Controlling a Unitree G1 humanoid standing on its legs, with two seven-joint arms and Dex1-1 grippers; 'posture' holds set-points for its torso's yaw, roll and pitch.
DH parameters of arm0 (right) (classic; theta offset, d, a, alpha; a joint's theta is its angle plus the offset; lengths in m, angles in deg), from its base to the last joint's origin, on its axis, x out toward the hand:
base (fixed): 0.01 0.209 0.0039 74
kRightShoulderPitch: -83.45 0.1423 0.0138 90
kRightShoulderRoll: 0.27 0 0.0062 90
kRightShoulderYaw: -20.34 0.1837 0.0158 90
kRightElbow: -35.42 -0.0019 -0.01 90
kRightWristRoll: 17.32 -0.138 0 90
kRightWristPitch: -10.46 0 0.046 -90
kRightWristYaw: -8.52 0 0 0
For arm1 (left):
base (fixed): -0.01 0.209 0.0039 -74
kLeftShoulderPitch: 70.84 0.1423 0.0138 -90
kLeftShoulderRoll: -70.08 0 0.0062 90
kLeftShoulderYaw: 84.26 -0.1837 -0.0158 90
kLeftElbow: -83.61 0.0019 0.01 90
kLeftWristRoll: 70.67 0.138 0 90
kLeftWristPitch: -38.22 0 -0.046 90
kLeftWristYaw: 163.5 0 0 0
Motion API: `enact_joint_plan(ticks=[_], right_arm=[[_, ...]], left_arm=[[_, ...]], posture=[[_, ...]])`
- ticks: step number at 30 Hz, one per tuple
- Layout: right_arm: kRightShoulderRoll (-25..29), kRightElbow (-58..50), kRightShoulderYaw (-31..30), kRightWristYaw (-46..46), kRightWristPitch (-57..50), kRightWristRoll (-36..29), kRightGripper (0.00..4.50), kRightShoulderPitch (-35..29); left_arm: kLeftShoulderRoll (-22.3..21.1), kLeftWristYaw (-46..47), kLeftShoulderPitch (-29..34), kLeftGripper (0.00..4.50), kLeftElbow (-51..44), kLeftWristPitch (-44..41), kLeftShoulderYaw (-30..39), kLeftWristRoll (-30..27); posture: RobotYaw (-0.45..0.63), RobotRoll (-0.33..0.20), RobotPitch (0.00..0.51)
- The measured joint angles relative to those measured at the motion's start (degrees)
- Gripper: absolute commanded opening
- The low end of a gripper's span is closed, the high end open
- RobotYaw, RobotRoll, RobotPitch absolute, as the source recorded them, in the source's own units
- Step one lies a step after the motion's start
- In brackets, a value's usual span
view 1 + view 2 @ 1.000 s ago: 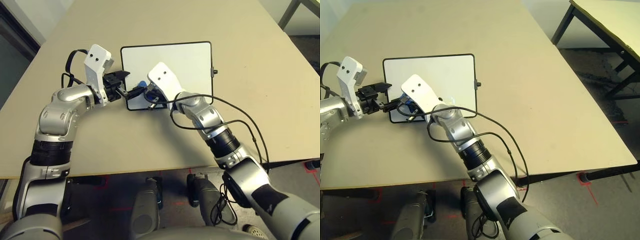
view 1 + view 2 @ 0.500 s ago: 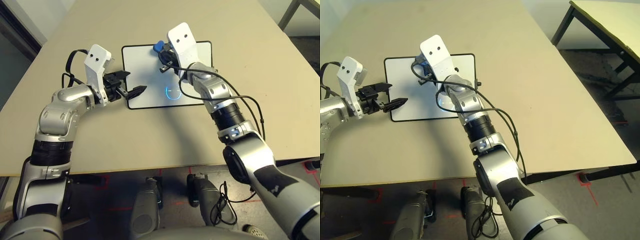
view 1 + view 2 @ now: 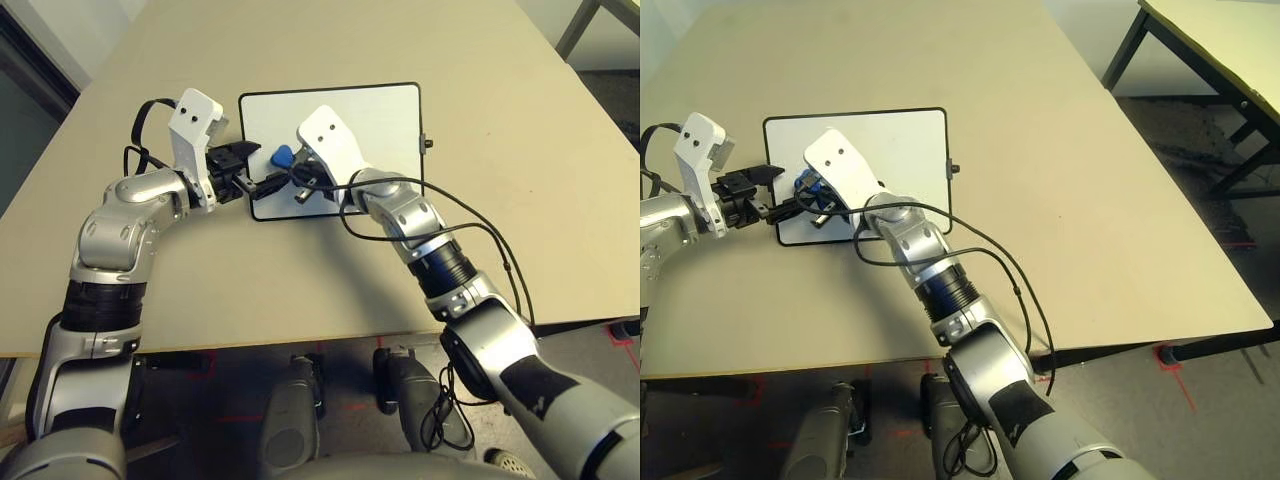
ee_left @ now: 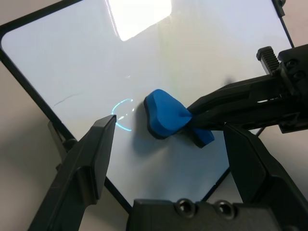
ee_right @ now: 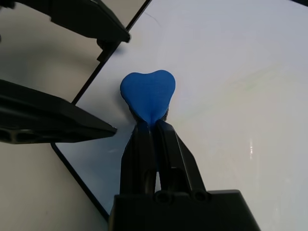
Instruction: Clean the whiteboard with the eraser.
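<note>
Eraser sat just right of a blue light reflection
Right gripper (image 5: 153, 126) clamped the eraser (image 4: 166, 117) on the whiteboard (image 3: 380, 115); the reflection (image 4: 121, 114) lay toward the left gripper (image 4: 168, 144), spread wide

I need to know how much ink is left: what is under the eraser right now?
The eraser, pinched in the right claw, sits on the whiteboard. A faint blue curved light reflection shows on the board just beside it. Whatever ink lies directly under the eraser is covered.
</note>
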Motion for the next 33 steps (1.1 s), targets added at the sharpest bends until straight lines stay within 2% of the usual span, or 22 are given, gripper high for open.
enact_joint_plan(ticks=[8, 12, 15, 19, 24, 33], right_arm=[[1.09, 9.66, 10.34, -8.5, 9.4, -0.78, 0.0, 8.59], [0.87, 12.17, 12.04, -9.22, 11.71, -0.97, 0.0, 10.27], [-0.32, 12.05, 11.26, -7.9, 11.43, -0.93, 0.0, 10.14], [-1.58, 7.41, 5.02, -2.76, 6.24, -0.6, 0.0, 6.33], [-1.27, 5.04, 0.99, 0.12, 1.34, -0.37, 0.0, 4.86], [-0.99, 7.04, -0.44, 0.28, 1.55, 0.14, 0.0, 4.71]], left_arm=[[0.02, 0.1, 0.0, 4.5, -0.02, 0.01, 0.0, 0.0], [0.02, 0.22, 0.0, 4.5, -0.01, 0.01, 0.0, 0.01], [0.02, 0.25, 0.0, 4.5, -0.02, 0.01, 0.0, 0.01], [-0.02, 0.26, -0.01, 4.5, -0.02, 0.02, 0.0, 0.0], [-0.15, 0.27, -0.01, 4.5, -0.01, 0.06, 0.01, 0.03], [-0.09, 0.49, -0.01, 4.5, -0.01, 0.09, 0.01, 0.02]], posture=[[0.04, 0.0, 0.218], [0.04, 0.0, 0.221], [0.04, 0.0, 0.221], [0.04, 0.0, 0.221], [0.04, 0.0, 0.226], [0.04, 0.0, 0.229]])
